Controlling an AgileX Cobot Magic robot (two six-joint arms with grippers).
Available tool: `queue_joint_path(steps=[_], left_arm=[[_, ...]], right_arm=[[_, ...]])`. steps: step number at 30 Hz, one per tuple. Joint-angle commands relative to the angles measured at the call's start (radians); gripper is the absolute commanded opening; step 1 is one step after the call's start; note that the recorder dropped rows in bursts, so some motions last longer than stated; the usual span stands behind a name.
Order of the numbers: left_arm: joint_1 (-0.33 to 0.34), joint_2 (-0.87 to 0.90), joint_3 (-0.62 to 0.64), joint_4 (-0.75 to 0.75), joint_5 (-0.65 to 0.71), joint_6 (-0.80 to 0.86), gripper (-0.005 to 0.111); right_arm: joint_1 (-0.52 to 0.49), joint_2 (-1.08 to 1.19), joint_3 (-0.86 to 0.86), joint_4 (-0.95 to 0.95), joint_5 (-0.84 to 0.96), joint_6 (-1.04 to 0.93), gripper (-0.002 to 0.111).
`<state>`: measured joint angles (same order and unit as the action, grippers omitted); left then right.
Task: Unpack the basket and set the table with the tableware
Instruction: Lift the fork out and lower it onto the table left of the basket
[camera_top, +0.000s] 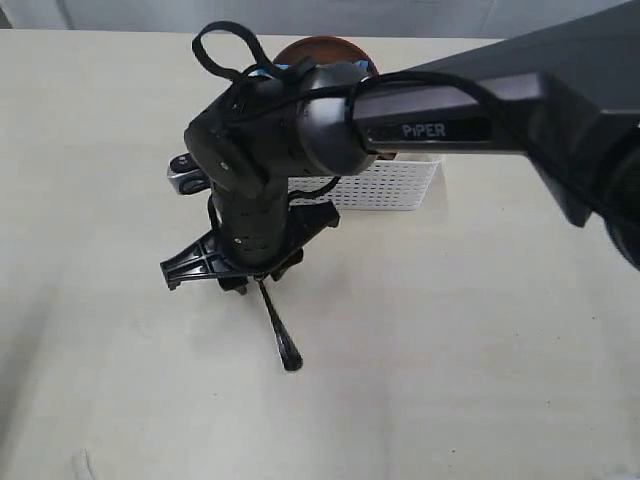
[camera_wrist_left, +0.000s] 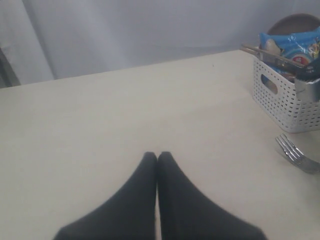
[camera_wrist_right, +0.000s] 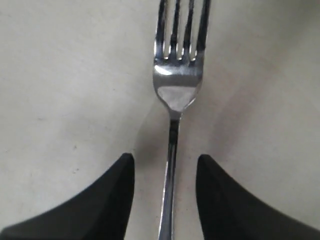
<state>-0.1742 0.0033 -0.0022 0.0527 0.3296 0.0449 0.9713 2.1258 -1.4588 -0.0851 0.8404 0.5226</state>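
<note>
Fork: the slim steel fork (camera_wrist_right: 175, 95) lies flat on the pale cream wood-grain counter (camera_top: 480, 350). It is outside the white perforated plastic basket (camera_top: 400, 185), at about 7 o'clock from it in the exterior view.
Long axis: it runs from 11 o'clock to 5 o'clock in that view. The handle end shows at 5 o'clock, and the tines are hidden beneath the wrist.
Right jaws: spread, one on each side of the fork's neck, with a gap of bare counter on both sides. They pinch nothing.
Left jaws: pressed together and empty, well above bare counter, well apart from fork and basket.
Nearer arm: the dark right arm (camera_top: 450, 110), which reaches across the middle and stands directly over the fork.
Still in the basket: a blue snack packet (camera_wrist_left: 292, 45), a brown round plate (camera_wrist_left: 295, 20) on edge, and long utensils across the rim. The shiny metal part seen against the rim is the right arm's own wrist.
Judgement: the fork looks set down. The next piece lies at about 1 o'clock from the right jaws.
Risk: lifting off at a slant could nudge the fork askew.
</note>
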Motion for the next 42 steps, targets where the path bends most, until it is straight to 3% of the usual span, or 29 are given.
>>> queue_joint_path(steps=[1, 4, 9, 20, 31, 42], left_arm=[[0.002, -0.003, 0.002, -0.002, -0.008, 0.0, 0.0], [0.002, -0.003, 0.002, -0.002, -0.008, 0.0, 0.0], [0.002, -0.003, 0.002, -0.002, -0.008, 0.0, 0.0], [0.002, -0.003, 0.002, -0.002, -0.008, 0.0, 0.0], [0.002, -0.003, 0.002, -0.002, -0.008, 0.0, 0.0], [0.002, -0.003, 0.002, -0.002, -0.008, 0.0, 0.0]], right_arm=[[-0.003, 0.03, -0.005, -0.012, -0.004, -0.012, 0.04], [-0.003, 0.04, -0.005, -0.004, -0.004, -0.014, 0.031], [-0.003, 0.042, -0.005, 0.024, -0.004, -0.014, -0.001], [0.009, 0.042, -0.005, 0.264, 0.003, 0.084, 0.0], [0.056, 0.042, -0.005, 0.192, -0.044, 0.297, 0.0], [0.034, 0.042, -0.005, 0.139, -0.1, 0.31, 0.0]])
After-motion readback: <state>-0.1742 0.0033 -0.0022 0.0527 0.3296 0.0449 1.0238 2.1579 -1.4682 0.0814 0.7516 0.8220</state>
